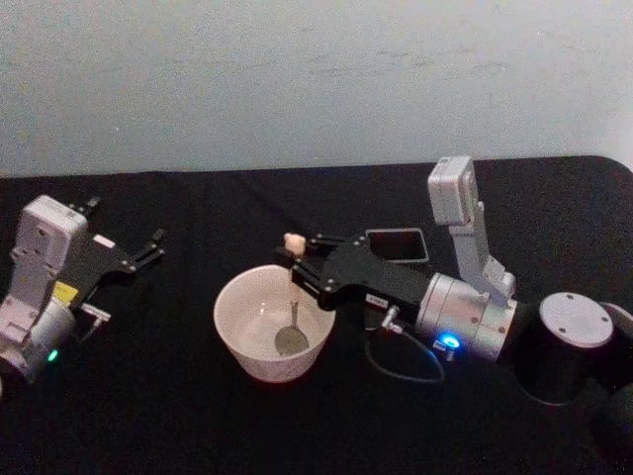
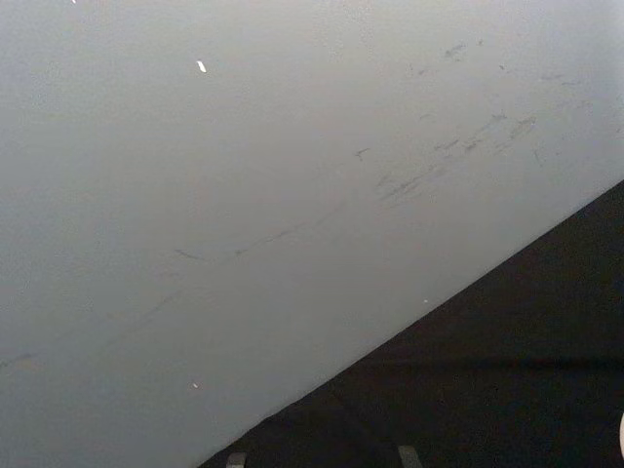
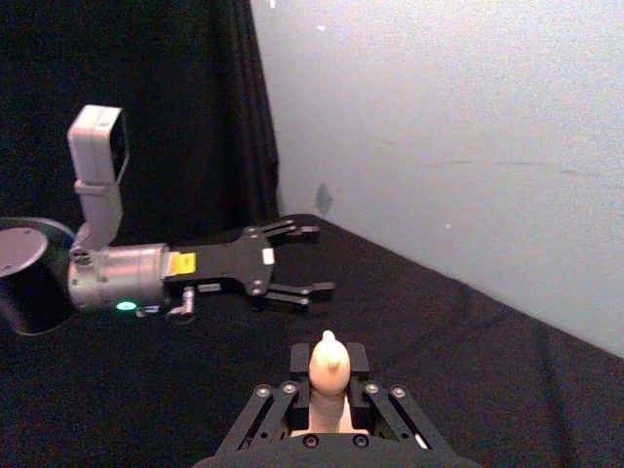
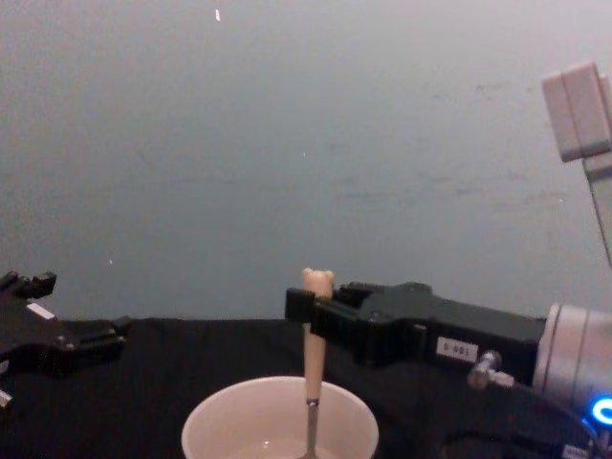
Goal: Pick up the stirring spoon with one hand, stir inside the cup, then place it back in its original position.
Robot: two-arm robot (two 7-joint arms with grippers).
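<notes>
The right gripper (image 1: pixel 300 259) reaches in from the right of the head view to the middle of the frame. Its black jaws are clenched on the cream handle of the stirring spoon (image 1: pixel 289 341), just below the tiny bear head. The spoon hangs close to upright, with its thin neck running down past the rim and its metal bowl low inside the cup (image 1: pixel 226 327), a little right of the cup's middle. Whether the bowl touches the cup's floor cannot be told.

In the chest view the spoon (image 4: pixel 314 359) rises out of the cup (image 4: pixel 206 413) at the bottom centre, and the bear head pokes up just above the gripper's fingers (image 4: pixel 304 306). The right wrist view shows the bear head (image 3: pixel 329 361) at its bottom centre, held between the linkage of the fingers.

The cup sits on the black-covered table (image 1: pixel 198 426), slightly left of centre in the head view. The dark square holder box (image 1: pixel 399 244) stands to the upper right of it, behind the right gripper's body, open-topped and apart from the cup.

The left gripper (image 1: pixel 148 249) lies at the left of the head view, low over the table and well apart from the cup. Its jaws are released and hold nothing. The right wrist view shows its two fingers (image 3: pixel 297 231) spread wide.
</notes>
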